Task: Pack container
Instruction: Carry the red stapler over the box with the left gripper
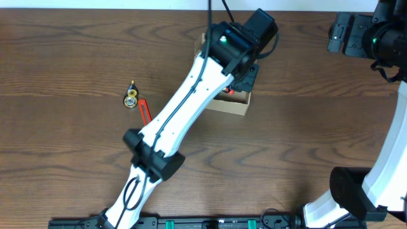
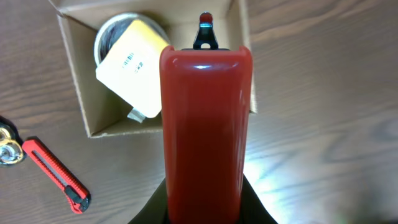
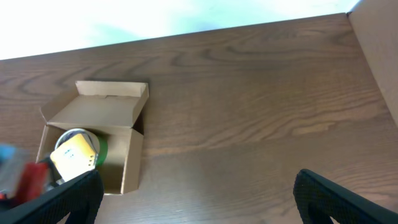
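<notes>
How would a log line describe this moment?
left fingers: hold red tool over container | right fingers: open, empty | cutter: on table

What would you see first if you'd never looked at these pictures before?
A big shiny red object fills the middle of the left wrist view, covering part of the open cardboard container. Inside the container, a pale yellow labelled block sits on top of a roll. On the table to the container's left in that view lies a small red utility knife.
</notes>
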`<state>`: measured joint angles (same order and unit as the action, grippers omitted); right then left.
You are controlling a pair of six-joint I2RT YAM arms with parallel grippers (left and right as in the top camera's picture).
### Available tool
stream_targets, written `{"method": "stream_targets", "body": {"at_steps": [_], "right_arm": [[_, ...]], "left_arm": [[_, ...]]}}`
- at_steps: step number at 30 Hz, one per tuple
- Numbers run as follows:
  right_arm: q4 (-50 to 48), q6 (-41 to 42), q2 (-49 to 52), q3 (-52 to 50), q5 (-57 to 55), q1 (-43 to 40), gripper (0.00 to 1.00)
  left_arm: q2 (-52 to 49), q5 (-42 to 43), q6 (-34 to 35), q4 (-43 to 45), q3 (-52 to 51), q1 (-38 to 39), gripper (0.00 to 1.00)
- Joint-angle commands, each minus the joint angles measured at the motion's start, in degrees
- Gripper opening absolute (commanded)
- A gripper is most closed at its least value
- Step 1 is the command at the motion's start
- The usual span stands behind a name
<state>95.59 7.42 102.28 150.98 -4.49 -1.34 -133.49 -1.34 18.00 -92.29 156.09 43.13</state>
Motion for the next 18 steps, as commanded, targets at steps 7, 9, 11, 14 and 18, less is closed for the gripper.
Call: {"method": "stream_targets", "body": {"at_steps": [7, 9, 11, 14, 18], "right_arm": [[0.11, 0.68, 0.07, -0.02, 0.04, -0.5, 0.99], [0.11, 0.68, 0.07, -0.02, 0.04, -0.5, 0.99], [0.11, 0.68, 0.07, -0.02, 0.04, -0.5, 0.99], [0.11, 0.68, 0.07, -0.02, 0.04, -0.5, 0.99], [0.11, 0.7, 0.07, -0.02, 0.04, -0.5, 0.99]], "left_arm": [[-7.87, 0.52, -1.97, 0.31, 0.0, -0.31, 0.06], [-9.03, 1.38, -2.16, 1.05, 0.0, -0.31, 0.06], [-9.81, 1.38, -2.16, 1.51, 0.0, -0.22, 0.06], [-10.95, 1.4, -2.14, 2.14, 0.0, -0.11, 0.06], [-12.55, 2.56, -2.38, 3.13, 0.0, -0.07, 0.06]]}}
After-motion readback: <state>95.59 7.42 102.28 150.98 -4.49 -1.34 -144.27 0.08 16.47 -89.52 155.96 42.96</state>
